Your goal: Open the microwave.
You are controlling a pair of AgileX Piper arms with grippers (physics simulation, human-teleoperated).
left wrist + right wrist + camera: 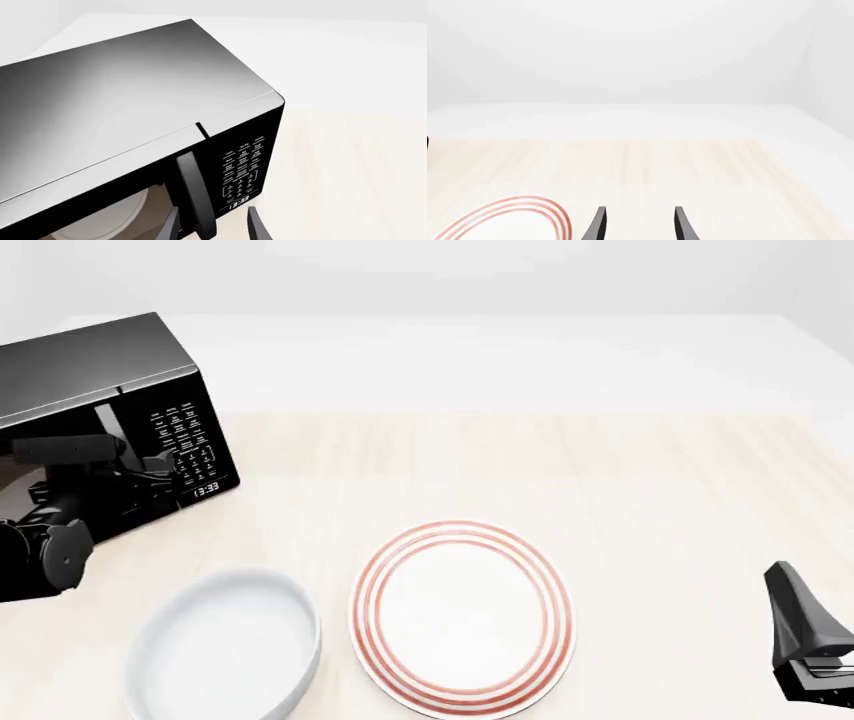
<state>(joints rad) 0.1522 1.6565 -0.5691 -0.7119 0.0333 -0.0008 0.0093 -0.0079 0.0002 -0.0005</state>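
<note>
A: So, where's the microwave (114,410)?
B: Far left of the surface (534,460); left gripper (212,225) straddles its handle (195,192) with spread jaws, ready to pull; right gripper (639,222) idles, also spread.

Front view sits high on the arms' side, looking forward and down over the whole table (641,470), wide and fairly distant, microwave (120,400) at far left. Left wrist view is tight on the microwave (133,85) from above its top front corner, looking down along the fingers, sharing its keypad (243,167) and clock with the front view (184,445). Right wrist view sits low, looking level across the table (694,165), sharing the red-ringed plate (527,212) with the front view (461,615).
</note>
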